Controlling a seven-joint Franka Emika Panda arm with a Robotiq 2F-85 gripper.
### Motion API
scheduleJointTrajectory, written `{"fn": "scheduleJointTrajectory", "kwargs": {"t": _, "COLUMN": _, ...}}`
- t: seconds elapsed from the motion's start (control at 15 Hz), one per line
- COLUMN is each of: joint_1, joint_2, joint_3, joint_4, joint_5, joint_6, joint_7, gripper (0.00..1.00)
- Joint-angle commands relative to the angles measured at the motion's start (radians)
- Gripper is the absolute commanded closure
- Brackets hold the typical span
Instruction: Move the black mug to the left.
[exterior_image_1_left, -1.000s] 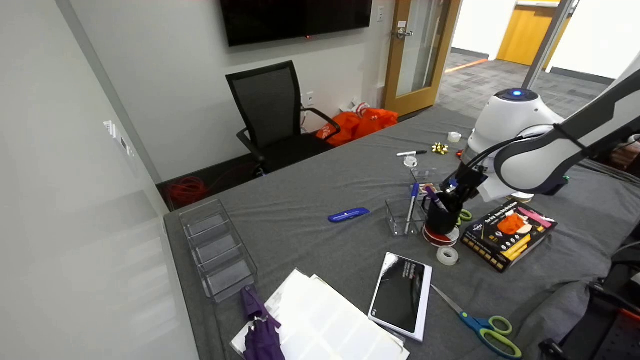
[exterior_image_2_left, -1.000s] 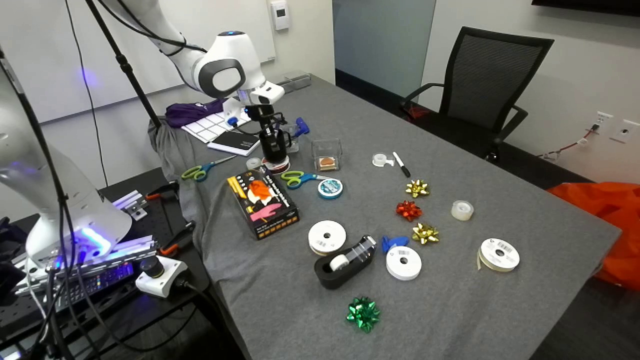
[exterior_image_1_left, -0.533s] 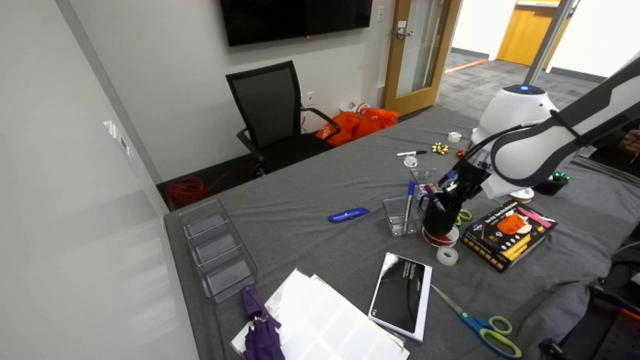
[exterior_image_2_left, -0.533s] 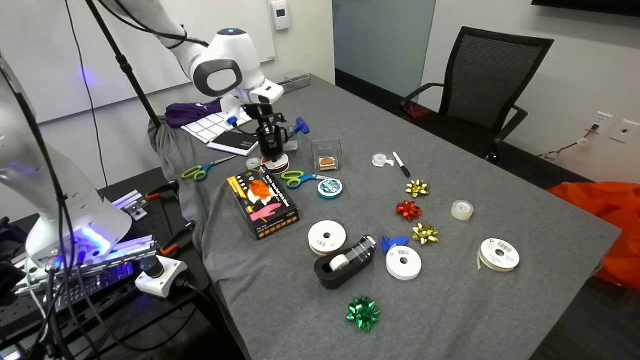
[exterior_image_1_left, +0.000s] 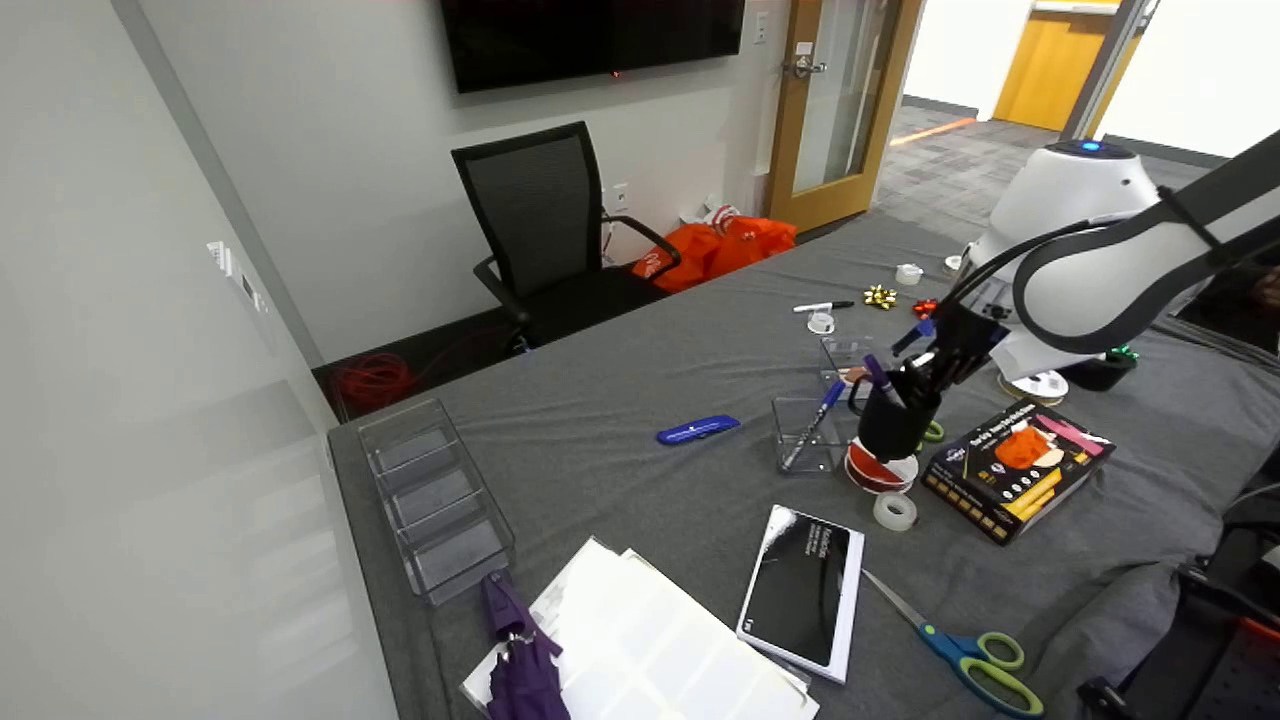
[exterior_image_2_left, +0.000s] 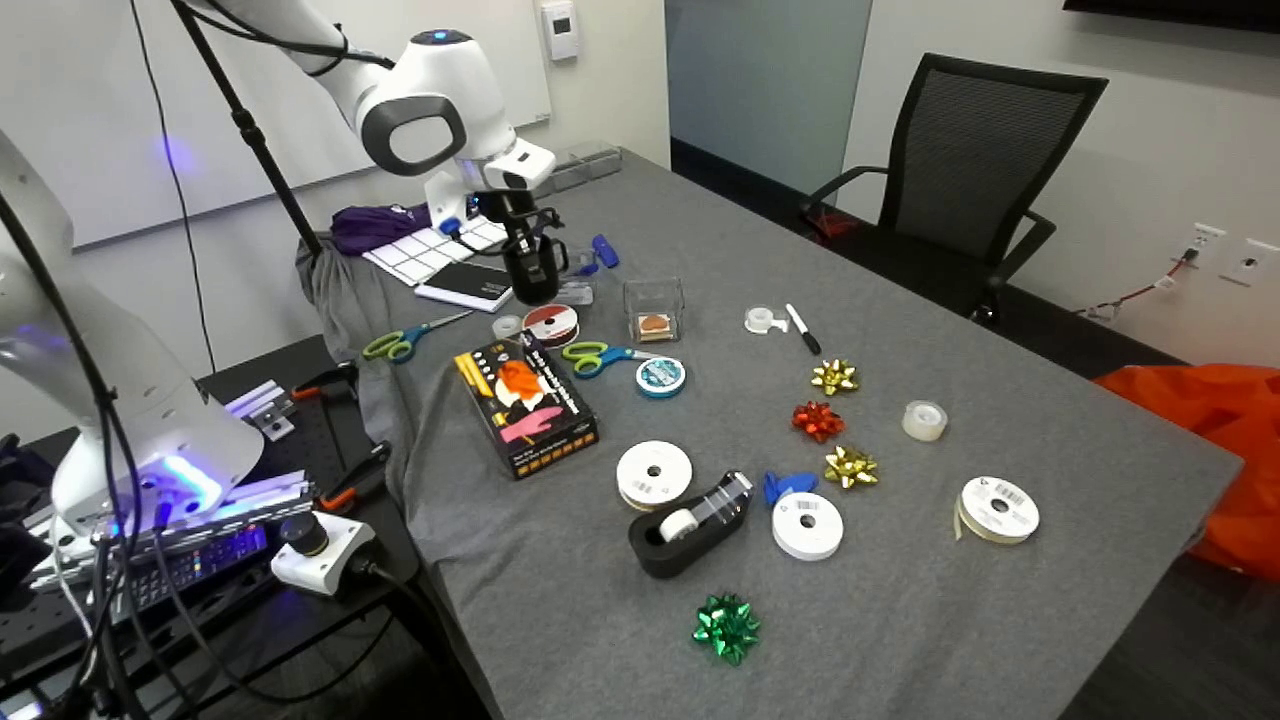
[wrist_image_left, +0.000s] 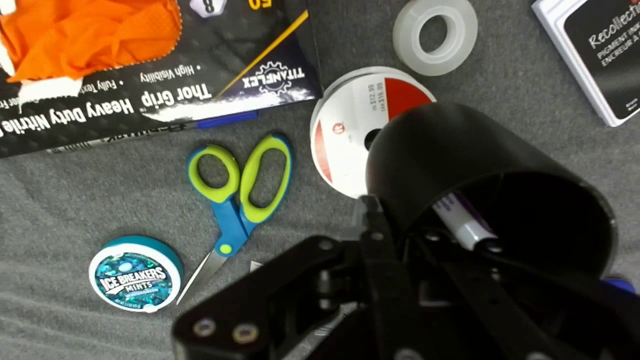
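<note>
The black mug (exterior_image_1_left: 888, 428) hangs tilted above a red and white ribbon spool (exterior_image_1_left: 868, 468), and a gap shows under it in an exterior view (exterior_image_2_left: 536, 278). A purple and white pen (exterior_image_1_left: 880, 375) stands inside it. My gripper (exterior_image_1_left: 918, 382) is shut on the mug's rim. In the wrist view, the gripper (wrist_image_left: 398, 220) has one finger outside the mug's wall and the other inside its mouth. The inside fingertip is dark and partly hidden. The mug (wrist_image_left: 450, 145) covers part of the spool in that view, with its mouth facing the camera.
A clear box (exterior_image_1_left: 795, 458) with a leaning blue pen (exterior_image_1_left: 815, 425) stands close beside the mug. A glove box (exterior_image_1_left: 1020, 465), a tape roll (exterior_image_1_left: 895, 512), a black tablet-like pack (exterior_image_1_left: 803, 590) and green-handled scissors (wrist_image_left: 235, 200) lie around. A blue cutter (exterior_image_1_left: 697, 430) lies further off.
The mug has risen with my gripper off the ribbon spool and tilted. The arm has moved up a little. The blue pen in the clear box has gone from nearly upright to leaning.
</note>
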Motion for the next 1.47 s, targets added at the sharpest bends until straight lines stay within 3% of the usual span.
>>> {"fn": "scheduleJointTrajectory", "kwargs": {"t": 0.0, "joint_1": 0.004, "joint_2": -0.074, "joint_3": -0.004, "joint_4": -0.066, "joint_5": -0.068, "joint_6": -0.007, "joint_7": 0.03, "gripper": 0.98}}
{"fn": "scheduleJointTrajectory", "kwargs": {"t": 0.2, "joint_1": 0.019, "joint_2": -0.105, "joint_3": 0.003, "joint_4": -0.111, "joint_5": -0.156, "joint_6": 0.008, "joint_7": 0.093, "gripper": 0.98}}
{"fn": "scheduleJointTrajectory", "kwargs": {"t": 0.4, "joint_1": 0.029, "joint_2": -0.144, "joint_3": 0.029, "joint_4": -0.152, "joint_5": -0.158, "joint_6": 0.017, "joint_7": 0.103, "gripper": 0.98}}
{"fn": "scheduleJointTrajectory", "kwargs": {"t": 0.6, "joint_1": 0.054, "joint_2": -0.187, "joint_3": 0.097, "joint_4": -0.187, "joint_5": 0.066, "joint_6": 0.057, "joint_7": 0.028, "gripper": 0.98}}
{"fn": "scheduleJointTrajectory", "kwargs": {"t": 0.67, "joint_1": 0.062, "joint_2": -0.195, "joint_3": 0.108, "joint_4": -0.189, "joint_5": 0.093, "joint_6": 0.06, "joint_7": 0.036, "gripper": 0.98}}
{"fn": "scheduleJointTrajectory", "kwargs": {"t": 0.73, "joint_1": 0.043, "joint_2": -0.136, "joint_3": 0.092, "joint_4": -0.147, "joint_5": 0.03, "joint_6": 0.026, "joint_7": 0.052, "gripper": 0.93}}
{"fn": "scheduleJointTrajectory", "kwargs": {"t": 1.13, "joint_1": 0.059, "joint_2": -0.164, "joint_3": 0.112, "joint_4": -0.163, "joint_5": 0.071, "joint_6": 0.029, "joint_7": 0.053, "gripper": 0.93}}
{"fn": "scheduleJointTrajectory", "kwargs": {"t": 1.2, "joint_1": 0.055, "joint_2": -0.154, "joint_3": 0.117, "joint_4": -0.165, "joint_5": 0.0, "joint_6": 0.038, "joint_7": 0.112, "gripper": 0.98}}
{"fn": "scheduleJointTrajectory", "kwargs": {"t": 1.4, "joint_1": 0.069, "joint_2": -0.105, "joint_3": 0.134, "joint_4": -0.144, "joint_5": -0.251, "joint_6": 0.03, "joint_7": 0.386, "gripper": 0.98}}
